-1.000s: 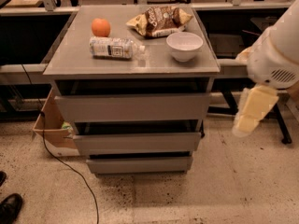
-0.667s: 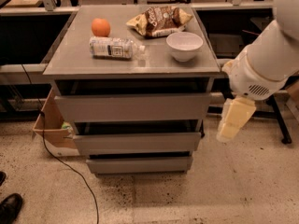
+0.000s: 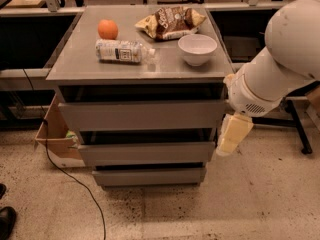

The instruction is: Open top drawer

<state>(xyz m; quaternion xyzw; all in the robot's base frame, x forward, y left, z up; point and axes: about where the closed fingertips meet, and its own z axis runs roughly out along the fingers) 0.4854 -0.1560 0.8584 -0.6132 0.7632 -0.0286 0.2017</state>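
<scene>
The top drawer (image 3: 142, 115) is a wide grey flat front just under the grey cabinet top (image 3: 75, 64), and it looks closed. Below it are the shorter middle drawer front (image 3: 145, 153) and the narrowest bottom drawer front (image 3: 149, 176). My gripper (image 3: 231, 135) hangs pointing down from the white arm (image 3: 280, 64) at the cabinet's right front corner, level with the gap between the top and middle drawers. It appears as a cream block beside the drawer's right end.
On the cabinet top lie an orange (image 3: 107, 29), a plastic bottle on its side (image 3: 122, 50), a chip bag (image 3: 170, 20) and a white bowl (image 3: 197, 48). A cardboard box (image 3: 54, 134) and a black cable (image 3: 75, 184) sit at the left. A shoe (image 3: 6, 219) is at bottom left.
The arm has swung left and the gripper has moved from well right of the cabinet to its right front corner. The drawers and tabletop items have not moved.
</scene>
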